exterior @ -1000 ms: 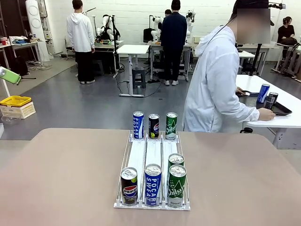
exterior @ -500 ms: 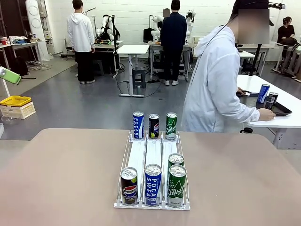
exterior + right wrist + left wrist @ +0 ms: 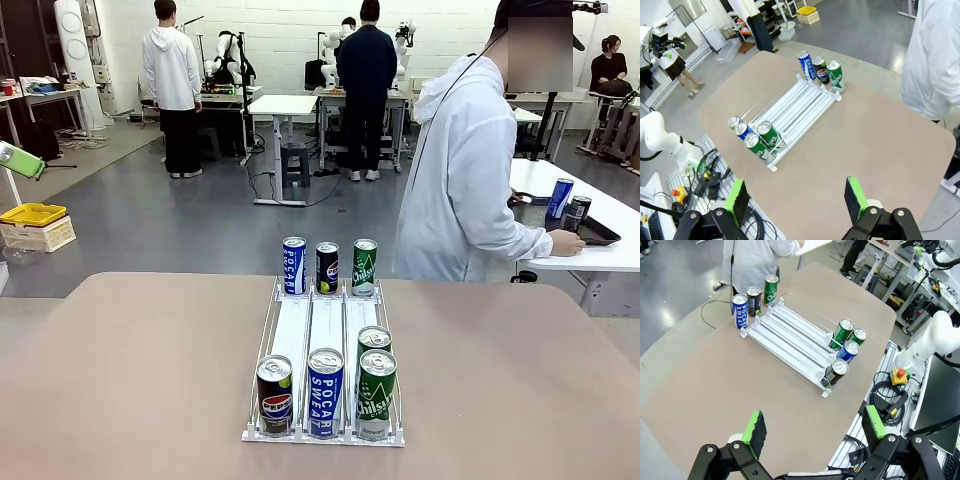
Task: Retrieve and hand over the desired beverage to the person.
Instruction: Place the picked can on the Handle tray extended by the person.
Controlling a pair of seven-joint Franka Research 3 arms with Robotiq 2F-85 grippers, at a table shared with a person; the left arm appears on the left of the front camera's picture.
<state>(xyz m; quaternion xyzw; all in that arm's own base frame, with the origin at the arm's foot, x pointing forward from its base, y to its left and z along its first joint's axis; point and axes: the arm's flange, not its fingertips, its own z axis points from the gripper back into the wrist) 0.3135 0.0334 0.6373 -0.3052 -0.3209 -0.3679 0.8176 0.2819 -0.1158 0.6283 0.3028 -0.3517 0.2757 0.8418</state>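
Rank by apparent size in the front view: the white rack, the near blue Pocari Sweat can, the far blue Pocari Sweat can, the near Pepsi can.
1. The white rack, by far.
2. The near blue Pocari Sweat can.
3. The near Pepsi can, slightly shorter.
4. The far blue Pocari Sweat can; it probably matches the near one and looks smaller only from distance.

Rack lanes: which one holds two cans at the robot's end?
The right-hand lane of the rack: two green cans queue there, one behind the other. The other lanes hold one can each.
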